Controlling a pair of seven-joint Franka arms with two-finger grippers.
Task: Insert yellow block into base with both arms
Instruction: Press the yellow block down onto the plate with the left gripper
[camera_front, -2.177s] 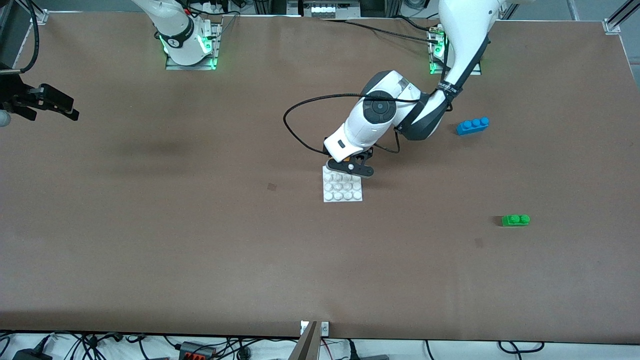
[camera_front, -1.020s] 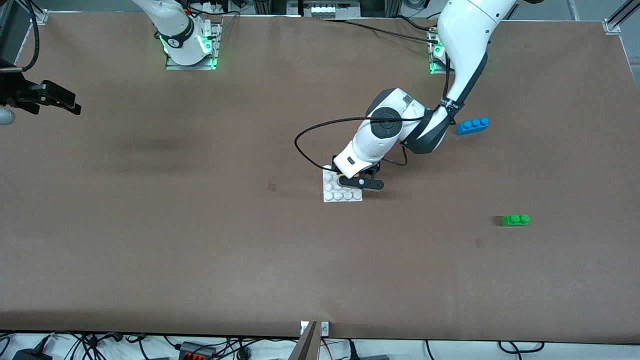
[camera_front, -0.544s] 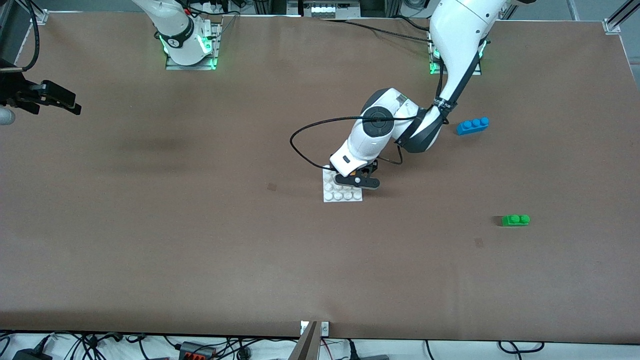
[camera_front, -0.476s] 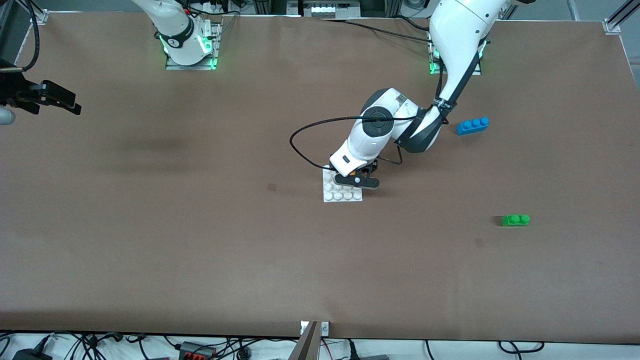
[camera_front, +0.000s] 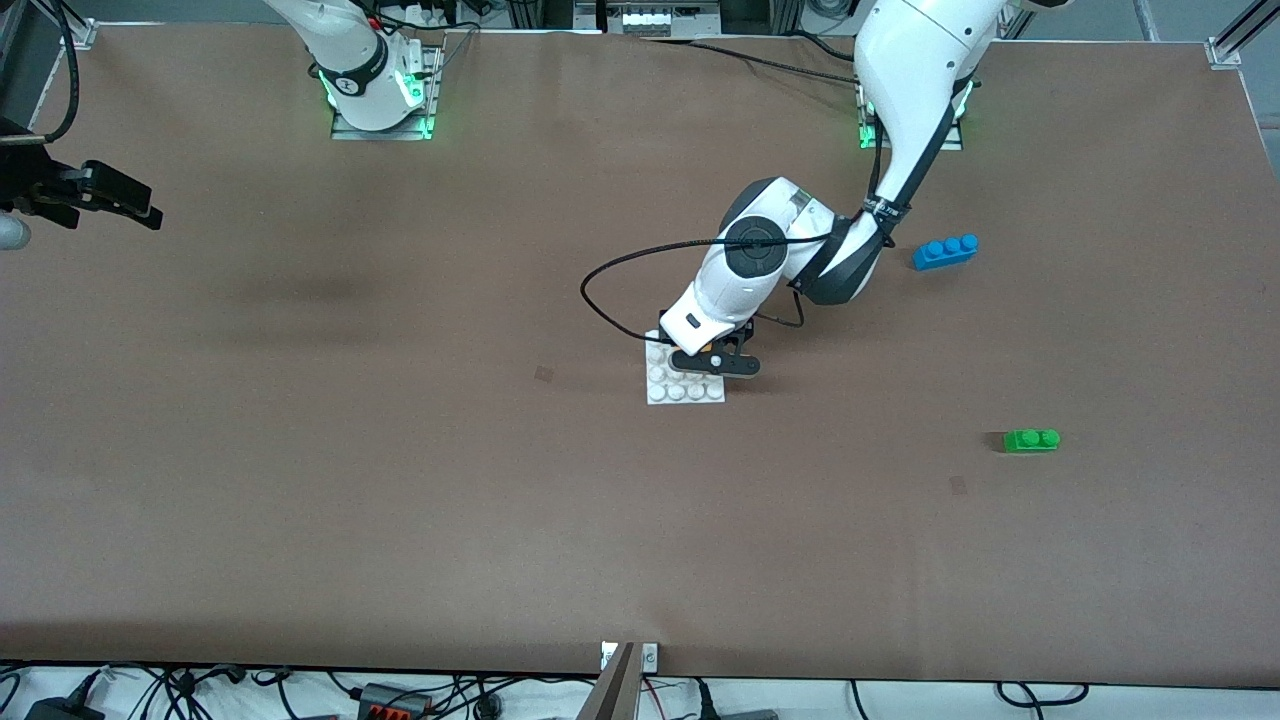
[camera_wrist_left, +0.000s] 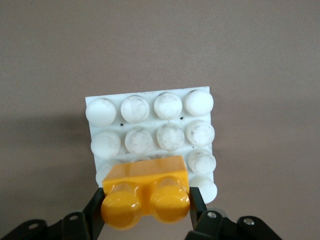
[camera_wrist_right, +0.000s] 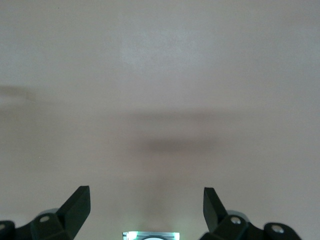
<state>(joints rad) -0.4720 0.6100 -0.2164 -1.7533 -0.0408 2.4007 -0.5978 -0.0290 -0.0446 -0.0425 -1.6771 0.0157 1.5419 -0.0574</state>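
The yellow block (camera_wrist_left: 145, 194), a glossy two-stud brick, is sitting clamped between black fingers (camera_wrist_left: 94, 214) over the base's edge. The base (camera_wrist_left: 95, 104), a white square plate with sixteen studs, is lying flat mid-counter.

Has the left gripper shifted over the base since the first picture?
Yes: the left gripper has moved over the base, toward the front camera.

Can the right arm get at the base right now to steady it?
Probably yes. The right gripper waits open over the table's right-arm end, bare table between it and the base. The left gripper, shut on the yellow block, covers part of the base.
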